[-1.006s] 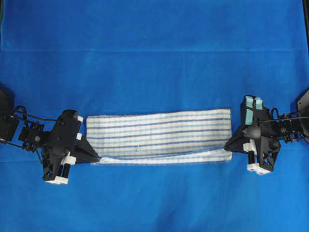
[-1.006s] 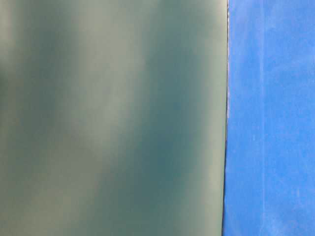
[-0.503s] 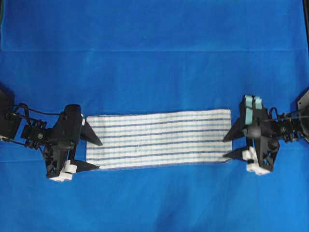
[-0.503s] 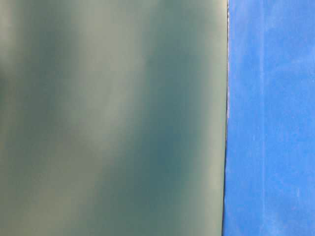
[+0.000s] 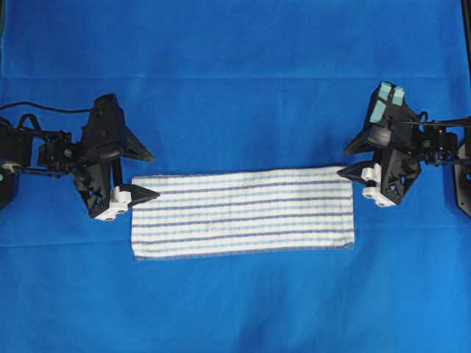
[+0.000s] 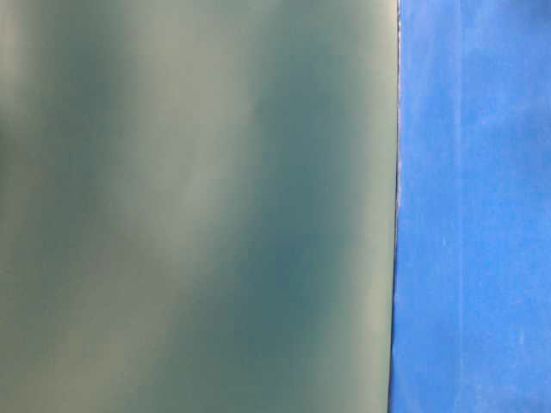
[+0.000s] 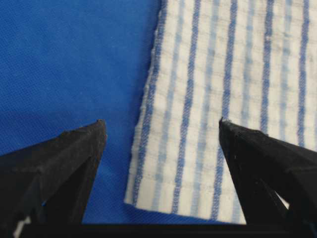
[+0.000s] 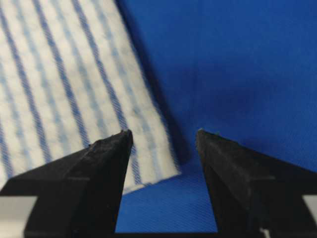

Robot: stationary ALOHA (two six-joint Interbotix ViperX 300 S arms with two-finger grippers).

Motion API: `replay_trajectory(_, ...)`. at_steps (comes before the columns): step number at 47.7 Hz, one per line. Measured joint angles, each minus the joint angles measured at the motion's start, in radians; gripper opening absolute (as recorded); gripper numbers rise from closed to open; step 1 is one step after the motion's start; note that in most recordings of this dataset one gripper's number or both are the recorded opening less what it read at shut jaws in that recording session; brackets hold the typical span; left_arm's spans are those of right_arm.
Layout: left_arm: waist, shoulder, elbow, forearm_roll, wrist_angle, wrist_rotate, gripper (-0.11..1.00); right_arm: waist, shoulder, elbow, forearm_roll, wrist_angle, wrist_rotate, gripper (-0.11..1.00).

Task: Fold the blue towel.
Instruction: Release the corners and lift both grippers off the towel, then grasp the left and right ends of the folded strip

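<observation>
The blue towel is laid flat on the desk, which is covered by a plain solid blue cloth. In the overhead view the towel is seen slightly below the centre as a long, narrow rectangle, its long sides running left to right. The fabric is a white weave marked with thin dark-blue and light-blue stripes along its length, and fainter cross lines give a checked grid, as is shown in the wrist views. A stitched hem is seen at the short end in the left wrist view. The left hand is positioned at the towel's upper left corner with its fingers spread wide apart; nothing is held between them. One finger is seen over the bare blue cloth and the other over the striped fabric; whether the tips touch the surface cannot be told. The right hand is positioned at the upper right corner, likewise spread apart and holding nothing, with the towel's corner lying in the gap between its fingers. In the table-level view only a blurred grey-green surface and a strip of the blue cloth are shown.
</observation>
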Motion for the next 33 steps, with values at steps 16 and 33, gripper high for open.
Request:
replay_trajectory(16,0.029,0.041,0.018,0.0,-0.002,0.029,0.85,-0.011,0.112,-0.002,-0.005,-0.031,0.0,0.59)
replay_trajectory(33,0.051,0.081,0.018,0.002,0.031,0.026,0.67,-0.012,0.143,0.0,-0.005,-0.064,0.0,0.55)
